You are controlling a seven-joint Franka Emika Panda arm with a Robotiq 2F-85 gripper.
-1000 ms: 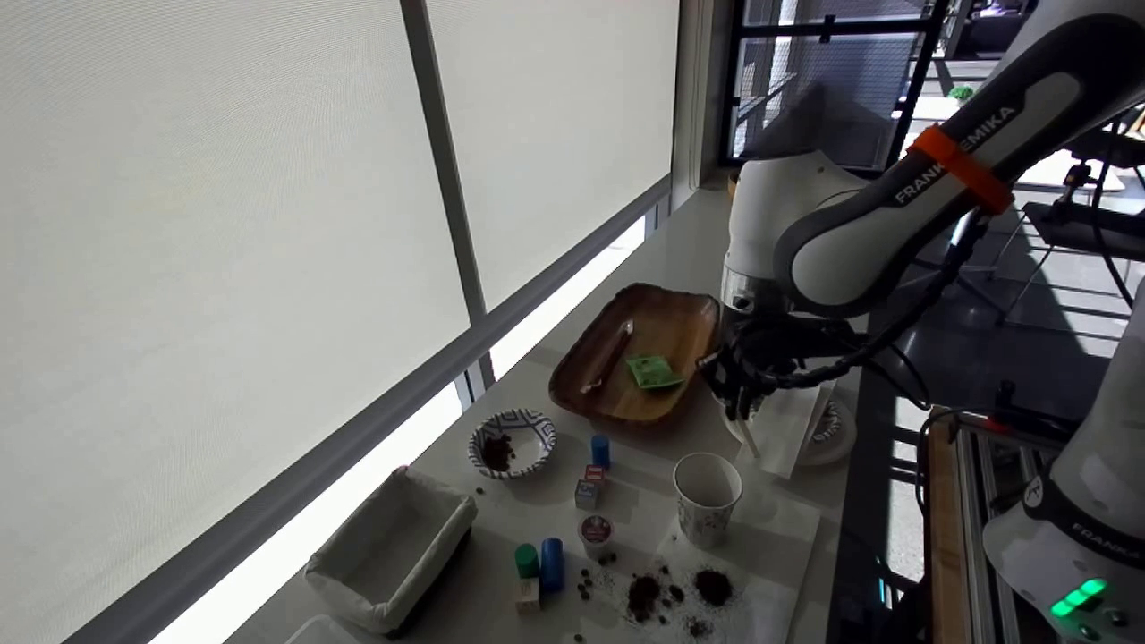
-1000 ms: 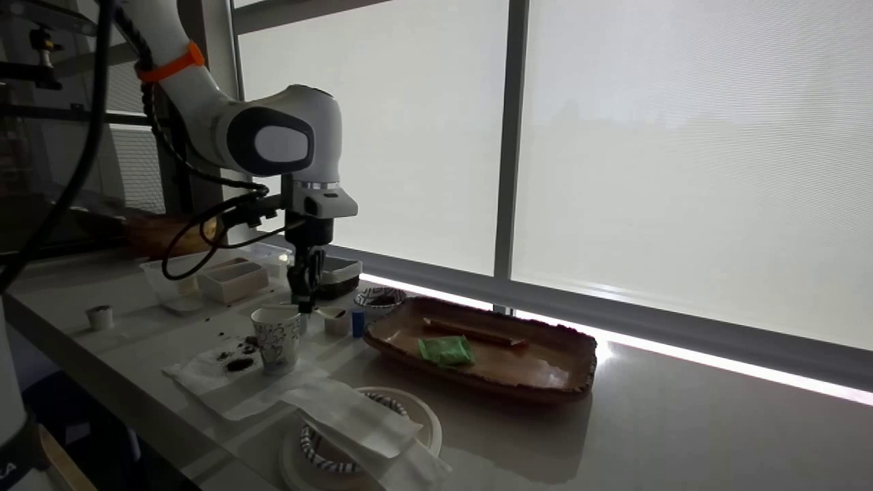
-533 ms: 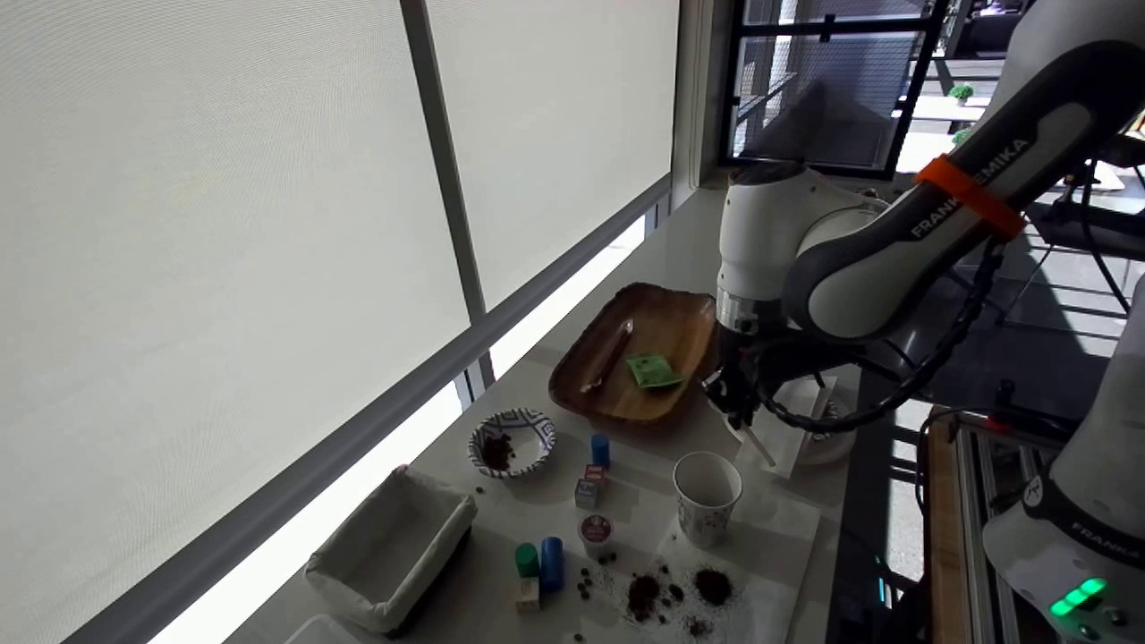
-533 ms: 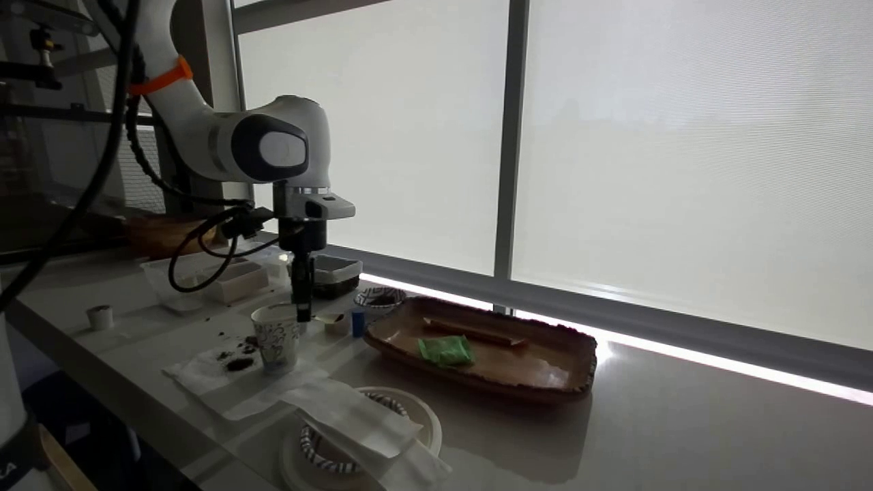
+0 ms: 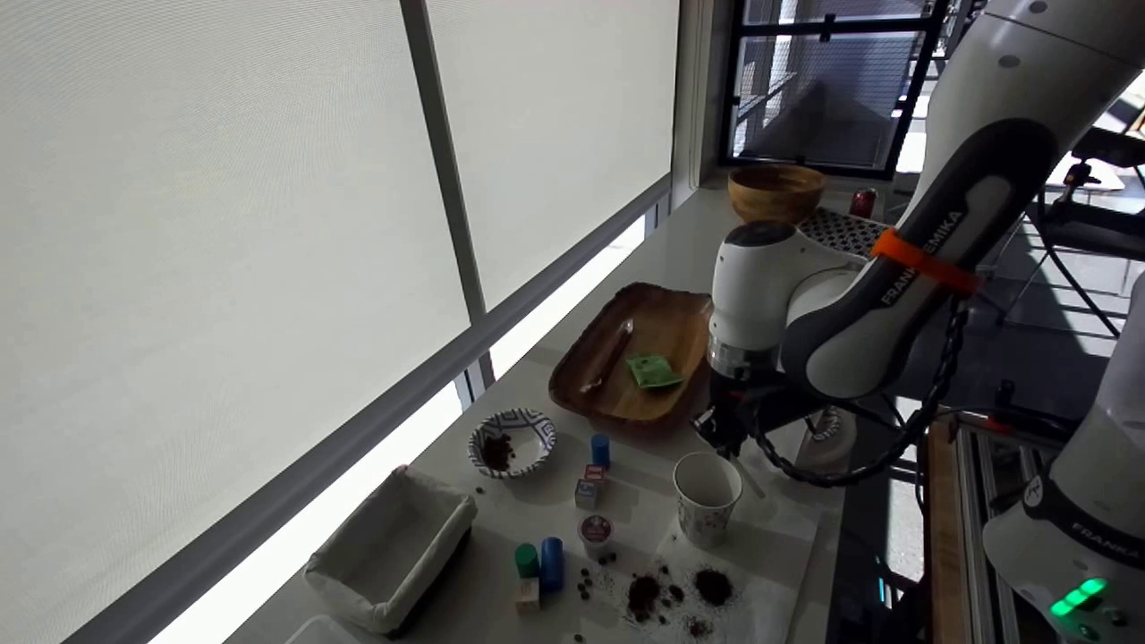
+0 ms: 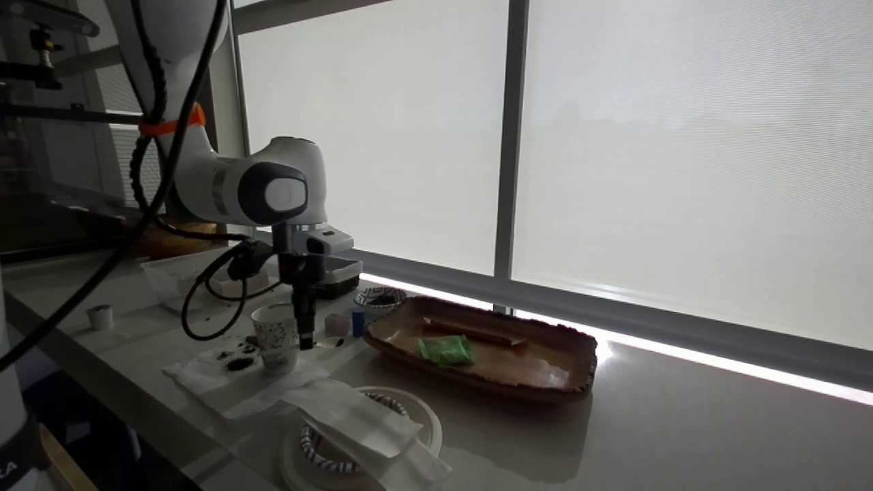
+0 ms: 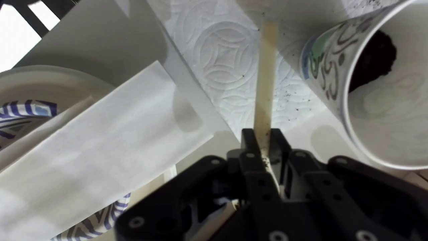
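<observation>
My gripper (image 7: 262,140) points down and is shut on a pale, flat-handled spoon (image 7: 266,73). In the wrist view the handle runs out ahead between the fingertips; dark specks show near the fingers. In an exterior view the spoon's head (image 6: 331,342) shows beside the gripper (image 6: 306,339), with something dark on it. In an exterior view the gripper (image 5: 729,444) is low, just behind a patterned paper cup (image 5: 705,519). The upright cup also shows in the wrist view (image 7: 329,63), right of the handle and apart from it, with dark brown matter inside. Whether the spoon touches the table cannot be told.
A wooden tray (image 5: 689,326) holds a green packet (image 5: 653,370). A white napkin (image 7: 110,144) lies over a plate and patterned bowl. Dark grounds (image 5: 713,587) lie near the cup. A patterned bowl (image 5: 541,438), small boxes (image 5: 587,492) and a paper-lined basket (image 5: 398,537) stand nearby.
My gripper has come down with the spoon, beside the cup. The arm has lowered, showing the wooden bowl at the back. The cup and other things on the table have not moved.
</observation>
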